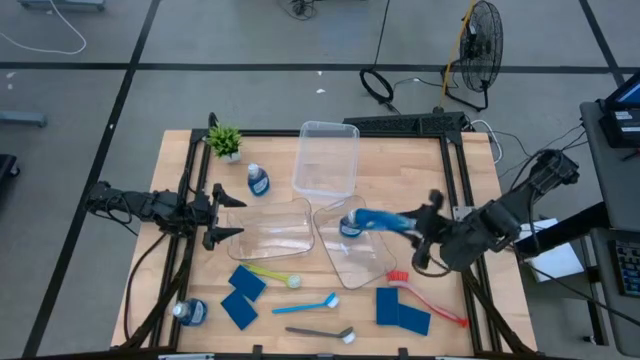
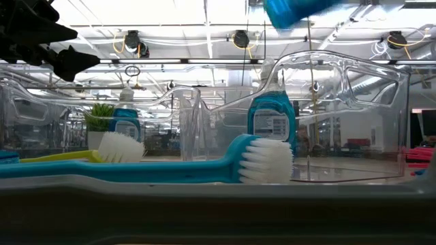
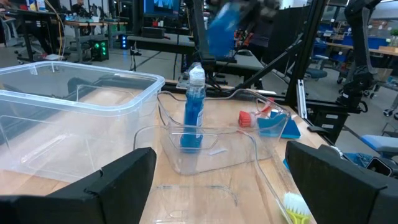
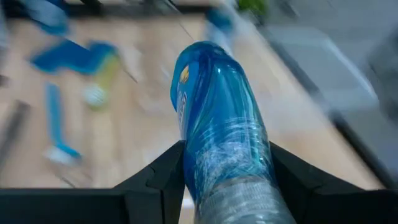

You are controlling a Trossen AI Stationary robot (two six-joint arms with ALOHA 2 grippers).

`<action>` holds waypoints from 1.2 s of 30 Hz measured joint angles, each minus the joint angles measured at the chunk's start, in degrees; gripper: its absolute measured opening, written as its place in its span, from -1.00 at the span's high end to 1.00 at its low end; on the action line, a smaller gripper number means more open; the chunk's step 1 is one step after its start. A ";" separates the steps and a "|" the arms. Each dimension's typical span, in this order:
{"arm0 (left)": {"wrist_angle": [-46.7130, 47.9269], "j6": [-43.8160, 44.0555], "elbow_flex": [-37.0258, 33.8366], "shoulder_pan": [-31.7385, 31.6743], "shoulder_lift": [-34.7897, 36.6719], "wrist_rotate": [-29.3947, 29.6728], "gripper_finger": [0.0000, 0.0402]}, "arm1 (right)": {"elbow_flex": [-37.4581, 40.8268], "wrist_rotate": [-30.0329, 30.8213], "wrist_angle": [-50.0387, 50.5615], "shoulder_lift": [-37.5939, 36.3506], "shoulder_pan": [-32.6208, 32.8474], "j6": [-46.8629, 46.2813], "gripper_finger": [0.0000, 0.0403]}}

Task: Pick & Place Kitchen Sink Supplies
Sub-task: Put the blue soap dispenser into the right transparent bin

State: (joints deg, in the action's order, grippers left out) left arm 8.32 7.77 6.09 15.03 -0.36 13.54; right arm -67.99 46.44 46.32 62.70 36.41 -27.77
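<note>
**Bottle held above right-hand bin**

Right gripper [image 4: 227, 177]: clamped on a blue-liquid bottle [image 1: 383, 220], held lying sideways in the air above the right bin [image 1: 372, 262], where another bottle [image 1: 350, 226] stands. Left gripper [image 1: 226, 216]: jaws spread wide, empty, near the table's left edge.

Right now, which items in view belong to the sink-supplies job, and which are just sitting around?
Job items:
- bottle held in the right claw
- bottle in bin
- bottle by plant
- bottle at table corner
- blue sponges
- brushes: yellow-green, light-blue, dark-grey, red

Lying about:
- clear bins
- potted plant
- fan
</note>
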 joint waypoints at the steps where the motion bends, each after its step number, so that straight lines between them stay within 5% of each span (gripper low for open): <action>1: 0.02 0.00 0.02 0.02 0.00 0.00 -0.80 | -1.56 -1.63 -3.52 1.10 -0.70 4.54 0.19; 6: 0.02 -0.01 0.02 0.02 0.00 0.00 -0.80 | -14.70 -9.47 -3.59 10.62 -5.01 14.66 0.19; 13: 0.02 0.00 0.00 0.02 0.00 0.00 -0.80 | -38.43 -22.48 24.49 29.07 -13.41 8.26 0.19; 17: 0.02 -0.01 0.02 0.01 0.00 0.00 -0.80 | -45.72 -29.86 39.71 37.52 -16.08 2.60 0.19; 28: 0.02 -0.01 0.01 0.01 0.00 0.00 -0.80 | -42.77 -46.59 44.01 44.47 -15.62 -2.77 0.19; 36: 0.02 -0.02 0.02 0.02 0.00 0.00 -0.80 | -39.26 -47.90 43.69 44.37 -15.63 -4.08 0.19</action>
State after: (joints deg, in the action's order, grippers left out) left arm 8.33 7.75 6.11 15.05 -0.36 13.54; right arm -107.24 -1.47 90.01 107.07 20.78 -31.85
